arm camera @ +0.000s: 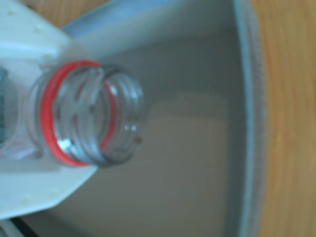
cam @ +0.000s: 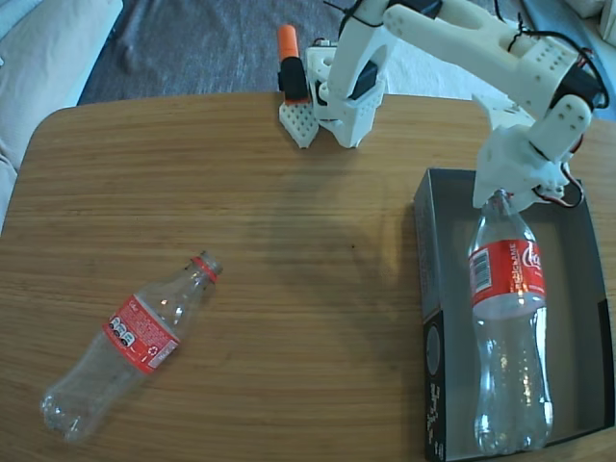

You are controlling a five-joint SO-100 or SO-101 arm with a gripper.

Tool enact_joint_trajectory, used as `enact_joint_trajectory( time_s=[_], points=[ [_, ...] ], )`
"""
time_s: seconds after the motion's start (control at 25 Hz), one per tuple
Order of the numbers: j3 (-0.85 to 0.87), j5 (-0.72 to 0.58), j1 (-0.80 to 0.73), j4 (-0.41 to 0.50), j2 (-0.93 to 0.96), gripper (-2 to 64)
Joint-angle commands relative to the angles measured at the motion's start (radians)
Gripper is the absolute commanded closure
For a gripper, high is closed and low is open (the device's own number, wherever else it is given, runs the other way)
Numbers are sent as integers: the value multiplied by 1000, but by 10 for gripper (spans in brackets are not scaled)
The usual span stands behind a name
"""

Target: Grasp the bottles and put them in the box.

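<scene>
Fixed view: my white arm (cam: 452, 43) reaches from its base at the table's far edge toward the box (cam: 430, 289), which sits at the right of the wooden table (cam: 289, 212). The box is a shallow tray with black outer sides and a grey inside. One bottle (cam: 508, 337) is held lengthwise above it, red label up, base toward the near end and neck toward the far end. The claw (cam: 500, 197) sits at that neck, closed on it: I see the white fingers (arm camera: 34, 182) on either side of the neck in the wrist view, where the open, capless mouth and red neck ring of this bottle (arm camera: 89, 116) stand out over the grey box floor (arm camera: 197, 148). The box wall and a strip of table run along the right edge of that view.

The second bottle (cam: 135, 346) lies on its side at the left of the table in the fixed view, well apart from the box, its neck pointing up and right, its base toward the near left corner. An orange-and-black part (cam: 292, 67) stands beside the arm's base.
</scene>
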Motion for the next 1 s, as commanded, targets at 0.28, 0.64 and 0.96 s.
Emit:
enact_joint_trajectory(
  time_s=[0.28, 0.64, 0.96],
  points=[
    [61, 5, -40, -81, 78, 619],
    [126, 5, -43, -137, 69, 619],
    [167, 5, -41, -138, 78, 619]
  ],
)
